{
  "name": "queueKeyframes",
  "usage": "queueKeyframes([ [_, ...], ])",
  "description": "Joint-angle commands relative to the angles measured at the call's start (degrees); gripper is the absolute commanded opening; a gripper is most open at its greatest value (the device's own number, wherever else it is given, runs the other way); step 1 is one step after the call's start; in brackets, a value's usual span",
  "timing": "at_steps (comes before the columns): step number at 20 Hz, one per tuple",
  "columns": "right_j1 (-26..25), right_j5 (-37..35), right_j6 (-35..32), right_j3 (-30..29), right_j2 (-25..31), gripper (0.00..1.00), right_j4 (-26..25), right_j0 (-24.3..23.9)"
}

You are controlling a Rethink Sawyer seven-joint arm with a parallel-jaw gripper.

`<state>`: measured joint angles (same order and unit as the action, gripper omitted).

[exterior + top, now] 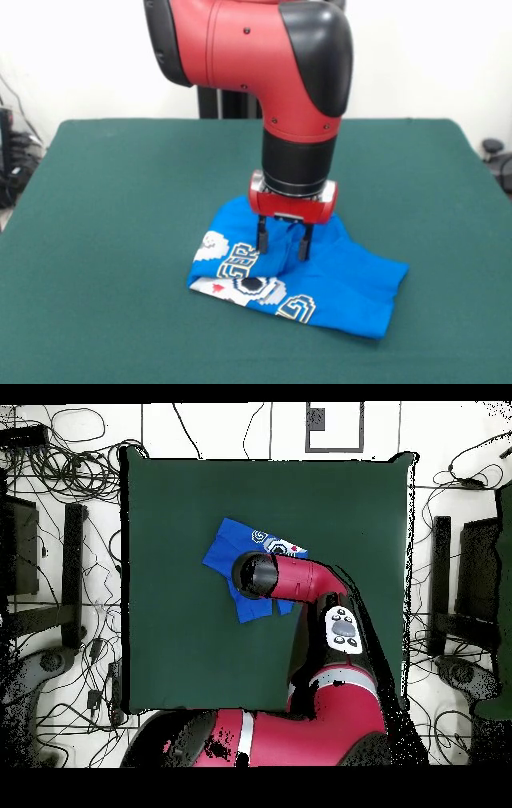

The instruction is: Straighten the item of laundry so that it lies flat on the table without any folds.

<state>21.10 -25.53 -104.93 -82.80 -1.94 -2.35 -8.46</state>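
now the shirt lies bunched on the table, roughly mid-table and a little toward the near edge in the front view, well clear of every edge. part of the white, black and red print faces up along its near-left side; the rest shows plain blue, doubled over with a raised ridge across the middle. not flat yet.

gripper hangs straight down over the shirt's upper-middle fold. the two dark fingers stand spread, a clear gap between them, blue cloth visible through the gap. tips look at or just above the fabric; cannot tell if they touch. nothing pinched.

overhead view: arm covers the shirt's centre, blue corners poke out on both sides of the wrist, print toward the table's far side from the base.

judgement: step in hand is picking a grasp point on the folded layer. to do it well:
- go down until the tips press into the top layer only, then close; grabbing both layers just drags the whole bundle.
- take the fold near its free edge, not at the ridge.
- lift low and pull away from the crease, toward the open table, so the layer peels over.
- let go once the cloth lies spread.

risk: the felt grips, so the under layer may ride along.
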Motion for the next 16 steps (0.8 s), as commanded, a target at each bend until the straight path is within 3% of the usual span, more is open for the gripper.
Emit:
queueKeyframes([
  [1, -3.1, -4.8, -2.4, -0.9, 4.3, 1.0, -1.3, 0.7],
  [14, -3.0, -4.9, -2.3, -0.7, 4.2, 1.0, -1.5, 1.0],
  [15, -2.9, -4.3, -2.9, -1.1, 4.0, 0.0, -1.3, 1.0],
  [16, -2.9, -4.5, -3.0, -1.0, 3.8, 0.0, -1.3, 1.2],
])
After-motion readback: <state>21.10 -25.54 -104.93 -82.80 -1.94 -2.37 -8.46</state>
